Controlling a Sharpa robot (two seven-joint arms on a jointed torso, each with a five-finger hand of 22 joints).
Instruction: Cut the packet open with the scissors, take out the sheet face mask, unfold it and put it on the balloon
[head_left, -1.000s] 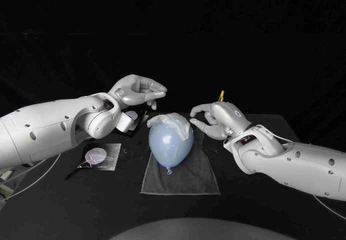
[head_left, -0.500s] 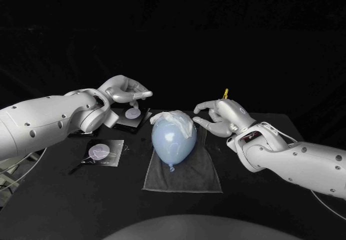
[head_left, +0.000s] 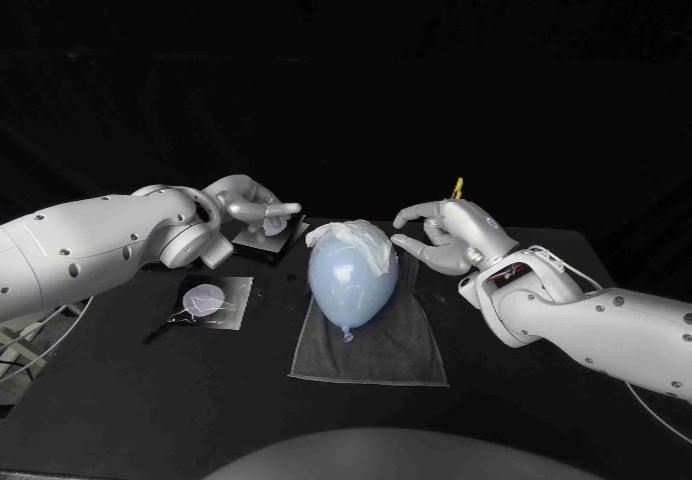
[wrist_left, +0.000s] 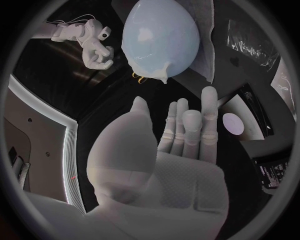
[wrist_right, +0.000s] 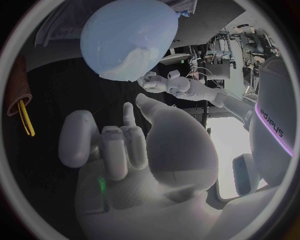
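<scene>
One balloon (head_left: 351, 285), one mask (head_left: 375, 252), one towel (head_left: 372, 350), two hands (head_left: 248, 206) (head_left: 447, 233).

White left arm (head_left: 87, 250) and right arm (head_left: 606, 320) — dark screw holes, thin cables — silver left hand (head_left: 253, 205), right hand (head_left: 447, 235).

Robotics lab/test rig, prob.: black table (head_left: 173, 400) w/ plain black backdrop (head_left: 346, 100) behind it.

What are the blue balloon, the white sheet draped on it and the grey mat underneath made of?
Balloon: likely thin rubber, smooth, softly glossy, with a knotted neck. White sheet: seemingly thin fabric or paper; it wrinkles and clings. Grey mat: probably cloth like a towel, matte and limp.
</scene>
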